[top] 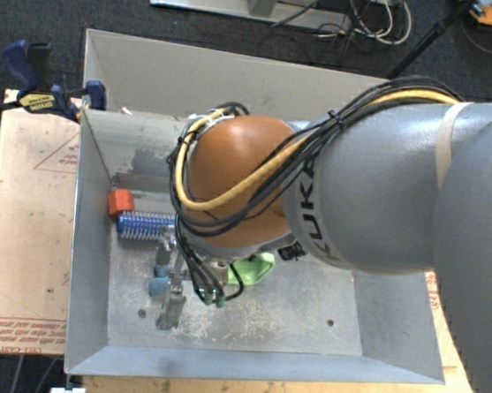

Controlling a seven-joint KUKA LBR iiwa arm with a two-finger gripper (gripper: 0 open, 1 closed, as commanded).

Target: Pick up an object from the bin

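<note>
The pincer [167, 299] is hanging low over bare floor in the left half of the bin [301, 327]; I cannot tell whether it is wide or narrow. Just beyond it, one brush [141, 221] is lying crosswise, its orange-red end pointing at the left wall and its blue bristles toward the arm. One green thing [258, 268] is peeking out from under the orange wrist cover [231, 172].

The bin [302, 323] is seen as matt, scuffed grey metal, the orange cover [231, 172] as smooth and glossy, the green thing [258, 268] as shiny plastic.
</note>
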